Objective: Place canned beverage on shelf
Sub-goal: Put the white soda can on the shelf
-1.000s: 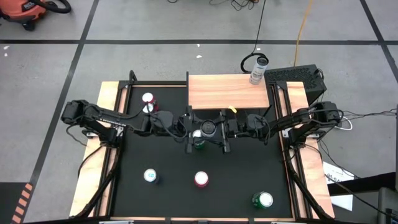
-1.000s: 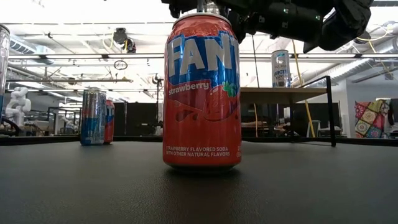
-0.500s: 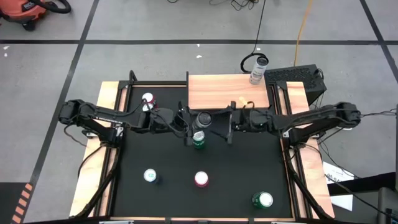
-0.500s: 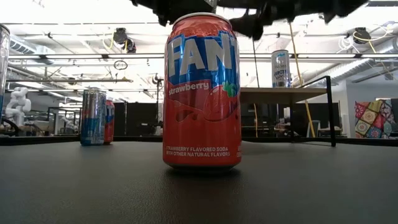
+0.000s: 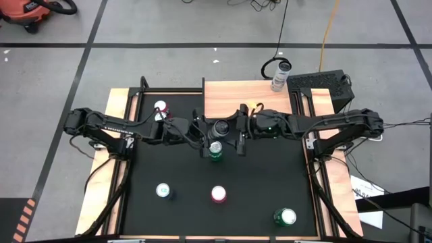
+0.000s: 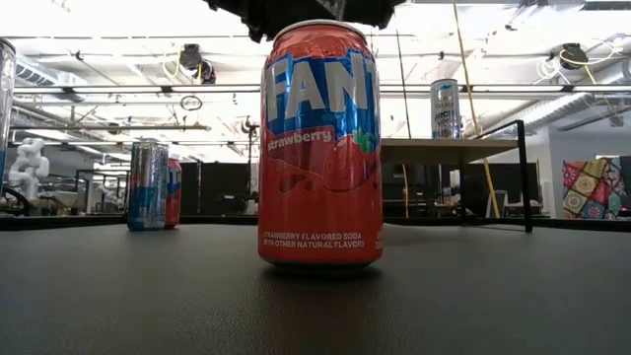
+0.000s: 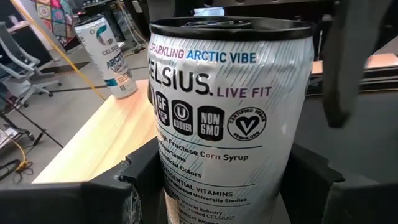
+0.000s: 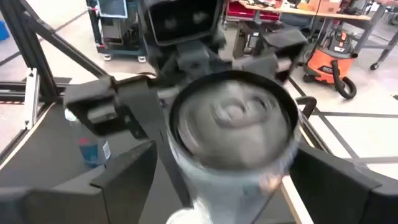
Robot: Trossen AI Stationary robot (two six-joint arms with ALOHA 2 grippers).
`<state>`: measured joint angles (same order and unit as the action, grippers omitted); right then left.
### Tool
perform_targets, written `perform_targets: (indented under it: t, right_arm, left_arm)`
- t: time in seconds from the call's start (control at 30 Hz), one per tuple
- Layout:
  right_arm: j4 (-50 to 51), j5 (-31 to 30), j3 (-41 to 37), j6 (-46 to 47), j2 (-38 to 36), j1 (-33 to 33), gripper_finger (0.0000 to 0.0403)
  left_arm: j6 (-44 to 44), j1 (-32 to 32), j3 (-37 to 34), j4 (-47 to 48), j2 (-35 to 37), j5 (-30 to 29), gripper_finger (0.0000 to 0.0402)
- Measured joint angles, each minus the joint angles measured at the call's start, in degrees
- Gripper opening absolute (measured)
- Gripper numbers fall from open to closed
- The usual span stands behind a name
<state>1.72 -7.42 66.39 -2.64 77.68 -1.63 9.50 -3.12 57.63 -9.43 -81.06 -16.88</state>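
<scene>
A white Celsius can (image 5: 220,128) (image 7: 230,112) hangs upright above the table's middle, just in front of the shelf (image 5: 248,98) and over a green can (image 5: 214,151). My left gripper (image 5: 214,131) (image 7: 227,186) reaches in from the left and is shut on it. My right gripper (image 5: 231,128) (image 8: 227,180) comes from the right, nearly level and open. Its fingers (image 8: 124,174) stand on either side of the can, apart from it. A second Celsius can (image 5: 280,75) stands on the shelf's far right corner. My left gripper pinches the Celsius can's lower side wall (image 7: 180,186) between its two fingers (image 7: 140,177), one on each side. The fingers come nearly level from the table's left. The can stands upright in the hold, lifted clear of the table.
On the black table stand a red Fanta can (image 5: 219,194) (image 6: 320,143), a blue-white can (image 5: 163,191), a green can (image 5: 284,217) at the near right and a red can (image 5: 160,109) at the far left. The wooden shelf top (image 7: 93,130) is bare except for the can at its corner.
My right gripper has risen and tipped from pointing down over the can to nearly level. The Celsius can stays upright in my left gripper and has shifted slightly toward the shelf.
</scene>
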Motion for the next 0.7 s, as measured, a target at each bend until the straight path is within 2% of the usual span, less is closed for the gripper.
perform_targets:
  t: [0.23, 0.3, 0.5, 0.7]
  right_arm:
    - [3.8, -1.2, 3.6, 0.5, 2.1, 0.0, 0.0322]
    - [3.8, -3.0, 3.6, 1.0, 2.0, 0.0, 0.0305]
    - [4.2, -3.1, 3.6, 1.6, 2.0, 0.0, 0.0237]
    - [4.4, -3.1, 3.6, 1.8, 2.0, 0.1, 0.0234]
  left_arm:
    - [0.0, 0.7, 0.0, 2.1, -0.1, -0.1, 0.0239]
    - [-0.1, 0.8, 0.0, 2.3, -0.1, -0.4, 0.0239]
    - [-0.1, 0.8, 0.0, 2.5, -0.1, -0.6, 0.0239]
    - [-0.3, 0.8, 0.0, 2.5, -0.1, -0.9, 0.024]
